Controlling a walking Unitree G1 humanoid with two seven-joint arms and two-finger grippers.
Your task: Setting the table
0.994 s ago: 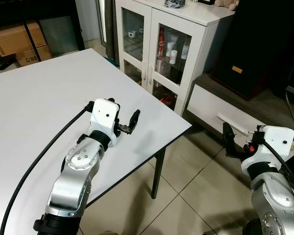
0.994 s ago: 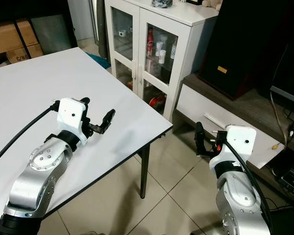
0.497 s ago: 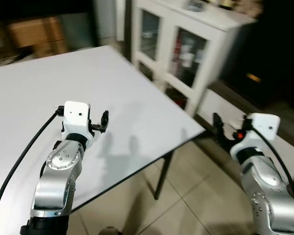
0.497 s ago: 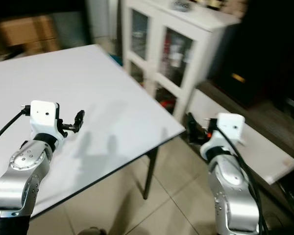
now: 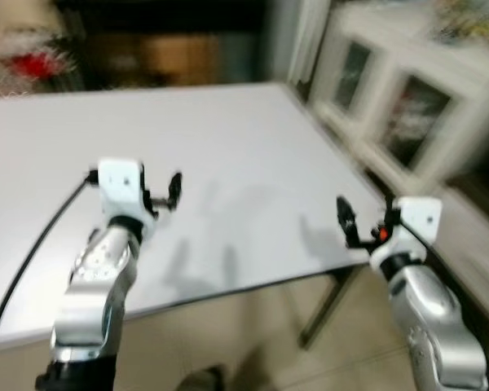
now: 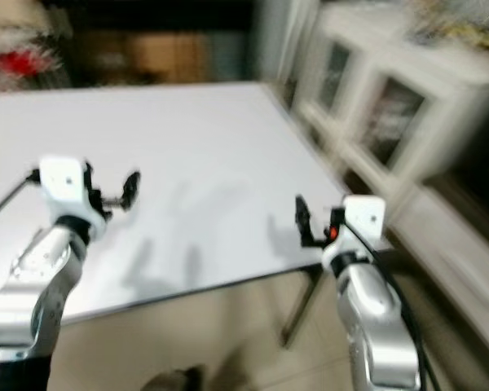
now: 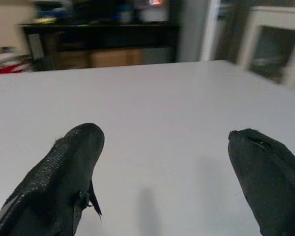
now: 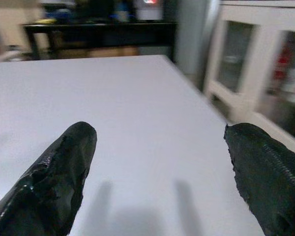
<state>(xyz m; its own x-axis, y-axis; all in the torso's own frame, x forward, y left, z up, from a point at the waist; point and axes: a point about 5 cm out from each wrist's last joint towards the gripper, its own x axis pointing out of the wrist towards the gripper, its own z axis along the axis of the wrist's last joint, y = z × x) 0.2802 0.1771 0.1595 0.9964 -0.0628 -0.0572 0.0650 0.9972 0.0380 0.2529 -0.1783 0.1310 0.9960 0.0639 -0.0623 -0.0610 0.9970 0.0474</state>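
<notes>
Camera has swung left since a second ago; view is blurred and now squarer to the white table (image 5: 228, 155), cabinet (image 5: 407, 106) off to the right. Nothing laid on it yet, so setting hasn't started. Left gripper (image 5: 173, 189) over the table, right gripper (image 5: 344, 221) at its near edge; jaws of both spread wide, holding nothing.

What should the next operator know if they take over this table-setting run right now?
Left gripper: open, holding nothing, out over the white table.
Right gripper: open, holding nothing, near the table's right edge.
Job's things: no dishes or cutlery can be seen on the tabletop; the head views are blurred.
Nearby: a white glass-door cabinet stands beyond the table's right side, its contents too blurred to name.
Done: nothing is laid yet.
Left: find the tableware, bring it over and place it.
</notes>
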